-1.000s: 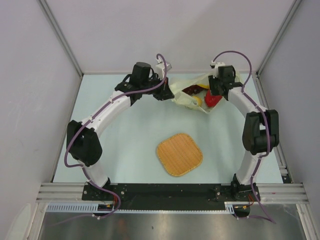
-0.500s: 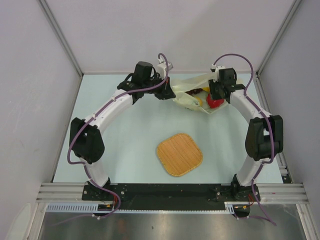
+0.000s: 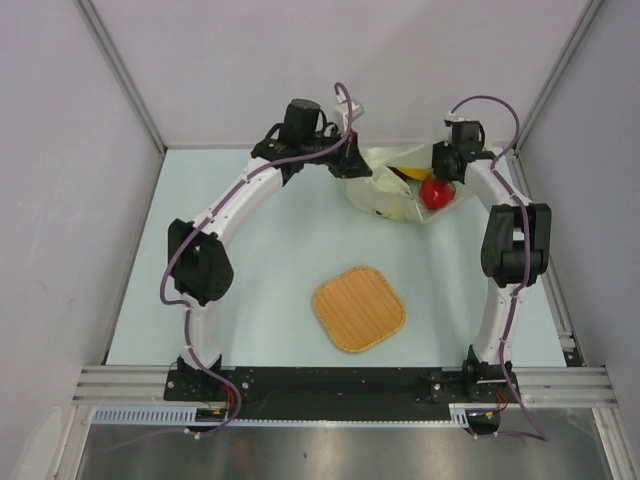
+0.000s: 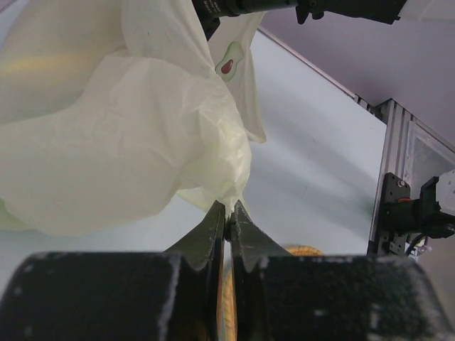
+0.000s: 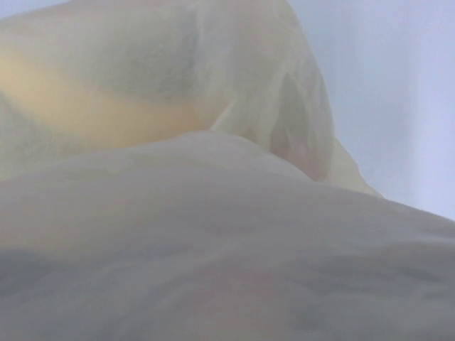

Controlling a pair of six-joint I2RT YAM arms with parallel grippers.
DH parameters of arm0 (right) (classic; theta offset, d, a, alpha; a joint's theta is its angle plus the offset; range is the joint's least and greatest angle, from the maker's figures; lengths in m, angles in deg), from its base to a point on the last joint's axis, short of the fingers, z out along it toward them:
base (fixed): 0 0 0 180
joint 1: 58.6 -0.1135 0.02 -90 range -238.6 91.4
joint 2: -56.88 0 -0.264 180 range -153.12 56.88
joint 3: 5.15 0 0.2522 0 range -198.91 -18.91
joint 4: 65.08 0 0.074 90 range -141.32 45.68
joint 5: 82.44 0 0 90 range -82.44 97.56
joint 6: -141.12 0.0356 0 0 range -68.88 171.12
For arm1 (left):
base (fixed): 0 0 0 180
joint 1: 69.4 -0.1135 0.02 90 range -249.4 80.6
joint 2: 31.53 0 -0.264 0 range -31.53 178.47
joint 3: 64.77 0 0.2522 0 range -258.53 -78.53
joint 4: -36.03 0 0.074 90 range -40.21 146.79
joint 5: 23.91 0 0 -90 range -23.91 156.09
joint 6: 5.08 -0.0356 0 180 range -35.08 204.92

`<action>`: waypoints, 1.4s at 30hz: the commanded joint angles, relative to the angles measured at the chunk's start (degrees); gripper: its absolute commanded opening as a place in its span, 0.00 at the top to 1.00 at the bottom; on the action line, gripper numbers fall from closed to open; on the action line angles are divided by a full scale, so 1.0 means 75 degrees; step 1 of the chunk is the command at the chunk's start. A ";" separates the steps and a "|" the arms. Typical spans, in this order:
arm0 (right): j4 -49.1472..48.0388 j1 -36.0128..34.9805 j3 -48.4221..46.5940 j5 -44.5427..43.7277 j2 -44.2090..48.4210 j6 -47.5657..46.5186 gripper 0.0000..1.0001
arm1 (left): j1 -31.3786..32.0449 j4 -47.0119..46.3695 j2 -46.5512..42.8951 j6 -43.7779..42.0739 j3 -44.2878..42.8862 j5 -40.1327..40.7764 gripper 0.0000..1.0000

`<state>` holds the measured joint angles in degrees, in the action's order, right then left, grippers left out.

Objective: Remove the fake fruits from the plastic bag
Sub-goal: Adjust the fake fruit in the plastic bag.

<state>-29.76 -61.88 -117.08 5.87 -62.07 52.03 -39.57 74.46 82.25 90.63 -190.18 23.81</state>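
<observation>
1. The left pincer (image 4: 229,222) is pinched tight on a fold of the plastic bag (image 4: 121,163), which billows just ahead of its tips.
2. The right pincer (image 3: 440,175) is at the bag's mouth. Film covers its camera, so I cannot tell its state.
3. A red fruit (image 3: 435,193) lies in the bag, just beside the right pincer.

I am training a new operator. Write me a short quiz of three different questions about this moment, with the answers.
1. True or false: the left pincer is shut on an edge of the plastic bag.
2. Fill in: the woven mat lies ___ the bag (touching / apart from).
3. The red fruit is: A on the mat; B in the bag; C in the left pincer.

Key: 1 true; 2 apart from; 3 B.
</observation>
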 commanded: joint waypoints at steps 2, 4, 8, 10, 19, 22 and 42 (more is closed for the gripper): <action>0.0090 0.0344 -0.0317 0.0438 -0.0427 0.0687 0.41 | 0.0113 0.0286 0.0614 -0.0235 -0.0979 -0.0620 0.92; -0.0038 0.0356 -0.0328 0.0239 -0.0591 0.0816 0.37 | 0.0148 0.0169 0.0755 -0.0153 -0.0991 -0.0609 0.94; -0.0168 0.0345 -0.0481 0.0377 -0.1095 0.0758 0.23 | 0.0230 0.0098 0.0884 -0.0001 -0.1027 -0.0550 0.95; 0.0065 0.0252 -0.0540 0.0752 -0.1318 0.0583 0.12 | 0.0289 0.0133 0.0896 -0.0012 -0.1027 -0.0538 0.95; 0.0148 -0.0335 0.1007 0.1210 -0.0150 0.0523 0.42 | 0.0301 0.0519 0.0615 -0.0258 -0.0839 -0.0362 0.97; 0.0370 -0.0335 0.1031 0.1409 0.0483 0.0489 0.47 | 0.0301 0.0555 0.0510 -0.0340 -0.0746 -0.0316 0.97; 0.0641 -0.0392 0.1547 0.1504 0.1766 -0.0577 0.65 | 0.0301 0.0461 0.0099 -0.0164 -0.0570 -0.0034 0.99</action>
<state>-22.50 -63.61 -105.04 19.42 -44.72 50.35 -37.63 78.70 88.21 89.47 -194.67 23.59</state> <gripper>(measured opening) 0.355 0.016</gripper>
